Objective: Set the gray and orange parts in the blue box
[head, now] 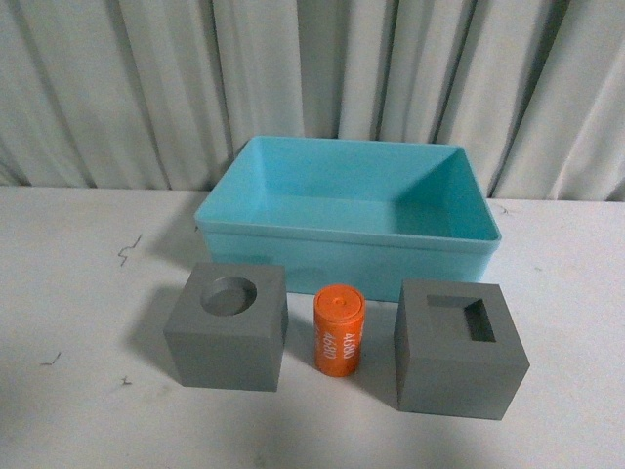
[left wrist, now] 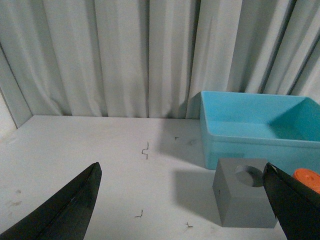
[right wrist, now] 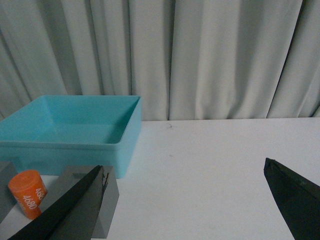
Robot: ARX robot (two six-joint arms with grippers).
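In the front view three parts stand in a row before the blue box [head: 348, 244]: a gray cube with a round top recess [head: 228, 327] on the left, an orange cylinder with white digits [head: 338, 329] in the middle, a gray cube with a rectangular recess [head: 457, 349] on the right. The box looks empty. Neither arm shows in the front view. My left gripper [left wrist: 182, 197] is open over bare table, the round-recess cube [left wrist: 243, 199] by one finger. My right gripper [right wrist: 182, 197] is open, one finger partly covering the rectangular-recess cube [right wrist: 105, 197]; the orange cylinder [right wrist: 28, 193] stands to the left of that cube.
A pleated gray-white curtain [head: 312, 88] hangs behind the white table [head: 78, 293]. Small dark scuff marks [head: 127, 252] dot the table left of the box. The blue box also shows in the left wrist view [left wrist: 250, 132] and the right wrist view [right wrist: 65, 145].
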